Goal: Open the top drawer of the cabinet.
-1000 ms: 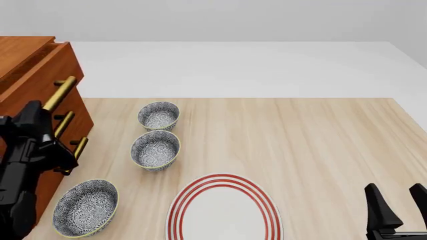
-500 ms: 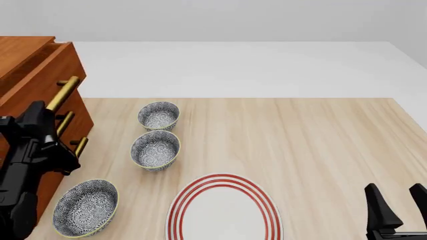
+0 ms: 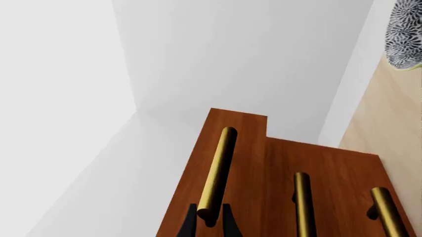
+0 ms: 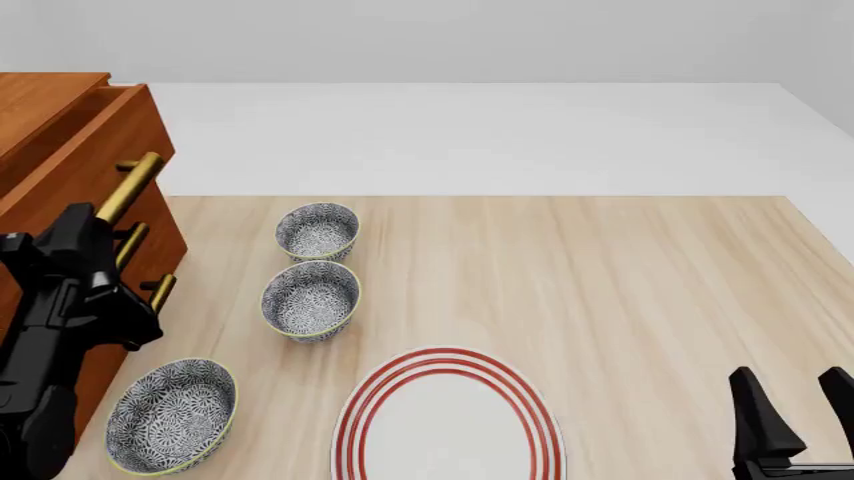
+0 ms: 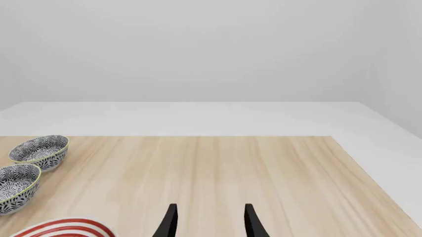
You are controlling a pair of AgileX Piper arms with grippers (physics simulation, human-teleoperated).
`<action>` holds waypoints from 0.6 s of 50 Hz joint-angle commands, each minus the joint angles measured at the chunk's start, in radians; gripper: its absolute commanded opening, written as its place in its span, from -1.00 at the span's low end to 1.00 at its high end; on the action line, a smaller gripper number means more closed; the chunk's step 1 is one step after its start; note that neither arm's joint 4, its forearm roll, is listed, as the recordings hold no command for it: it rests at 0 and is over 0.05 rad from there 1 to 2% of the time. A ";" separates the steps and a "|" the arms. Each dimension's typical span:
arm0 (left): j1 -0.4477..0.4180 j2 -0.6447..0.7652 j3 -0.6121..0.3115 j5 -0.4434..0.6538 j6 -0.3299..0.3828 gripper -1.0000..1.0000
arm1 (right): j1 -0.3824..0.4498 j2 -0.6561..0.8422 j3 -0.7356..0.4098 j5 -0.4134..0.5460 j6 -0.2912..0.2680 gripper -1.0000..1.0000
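The left wrist view is showing what the front view hides: the left gripper (image 3: 207, 220) is pinching the near end of the brass handle (image 3: 218, 174) of the top drawer (image 3: 228, 163), one finger on each side of the bar. In the front view the black left arm is covering that grasp, but the top drawer (image 4: 80, 150) is standing proud of the cabinet (image 4: 127, 240) face (the two lower handles sit further back), at the table's (image 4: 641, 290) left edge. Three patterned bowls (image 4: 310, 298) are sitting near the cabinet, and a red-ringed plate (image 4: 447, 420) is lying at the near edge. The right gripper (image 5: 207, 222) is hanging spread and empty over the near right corner.
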 commanded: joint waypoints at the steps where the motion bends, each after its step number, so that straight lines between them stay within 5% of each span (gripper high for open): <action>1: -0.014 0.001 0.068 0.017 0.005 -1.00 | 0.000 0.000 0.000 0.000 0.000 1.00; 30: -0.018 -0.005 0.069 0.017 0.006 -1.00 | 0.000 0.000 0.000 0.000 0.000 1.00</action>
